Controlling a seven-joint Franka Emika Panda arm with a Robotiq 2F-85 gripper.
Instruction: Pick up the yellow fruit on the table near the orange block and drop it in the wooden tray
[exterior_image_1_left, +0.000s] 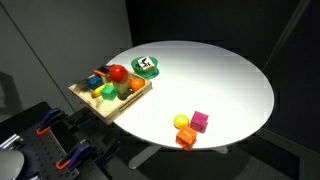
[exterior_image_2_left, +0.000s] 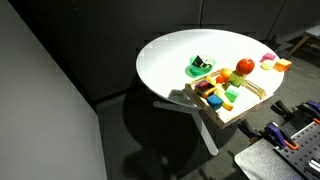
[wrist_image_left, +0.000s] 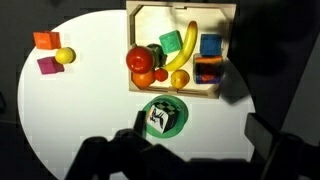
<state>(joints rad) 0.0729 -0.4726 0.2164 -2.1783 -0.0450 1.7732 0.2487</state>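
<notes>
The yellow fruit (wrist_image_left: 65, 56) is small and round. It lies on the white round table (wrist_image_left: 90, 110) between the orange block (wrist_image_left: 45, 40) and a magenta block (wrist_image_left: 47, 66). It also shows in an exterior view (exterior_image_1_left: 182, 122) near the table's front edge. The wooden tray (wrist_image_left: 223, 8) holds a banana, a red fruit, an orange fruit and coloured blocks; it shows in both exterior views (exterior_image_1_left: 80, 95) (exterior_image_2_left: 250, 100). My gripper (wrist_image_left: 200, 130) is open and empty, high above the table beside the green plate and far from the yellow fruit. It is out of view in both exterior views.
A green plate (wrist_image_left: 145, 104) with a black-and-white checkered cube (wrist_image_left: 162, 119) on it sits just beside the tray. The tray overhangs the table's edge (exterior_image_1_left: 110, 115). Clamps and equipment stand beside the table (exterior_image_1_left: 50, 150).
</notes>
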